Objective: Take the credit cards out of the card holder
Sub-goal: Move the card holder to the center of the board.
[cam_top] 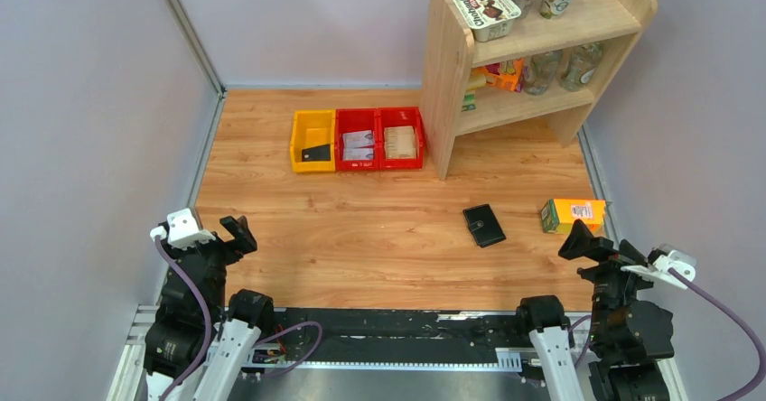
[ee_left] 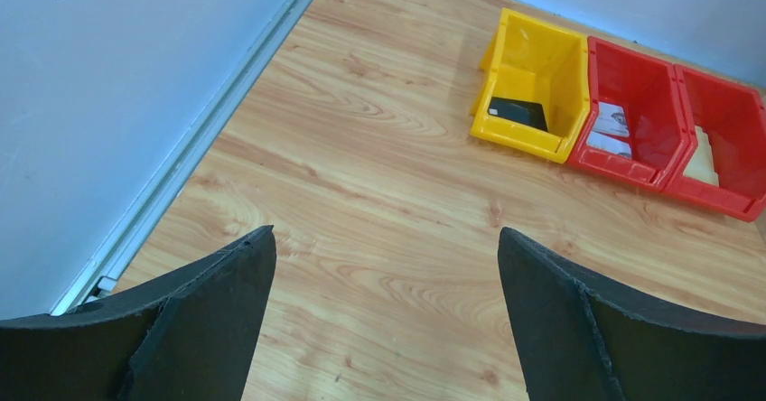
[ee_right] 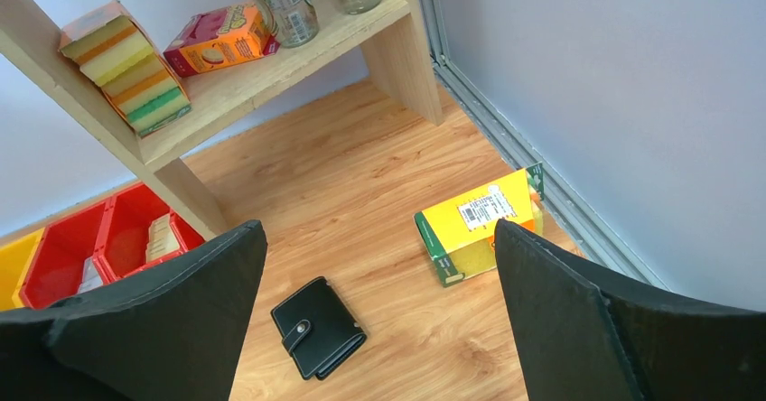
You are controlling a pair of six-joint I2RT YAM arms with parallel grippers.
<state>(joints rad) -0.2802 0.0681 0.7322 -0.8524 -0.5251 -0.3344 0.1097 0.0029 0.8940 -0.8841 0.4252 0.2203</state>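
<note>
A: Where's the card holder (cam_top: 484, 225)?
B: We see it closed, flat on the table (cam_top: 361, 238), 4 o'clock from centre. The orange carton (cam_top: 575, 214) is near, at its 3 o'clock. Neither arm touches it.
A: Jaws?
B: Left gripper (ee_left: 384, 247) and right gripper (ee_right: 379, 229) both have jaws wide apart, holding nothing.
A: Cards?
B: We see 1 black credit card (ee_left: 517, 112) in the yellow bin (ee_left: 542, 53), 10 o'clock from the holder.

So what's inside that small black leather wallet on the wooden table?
The small black leather wallet lies folded shut. Only its outside shows; whatever is inside is hidden by the closed cover.
</note>
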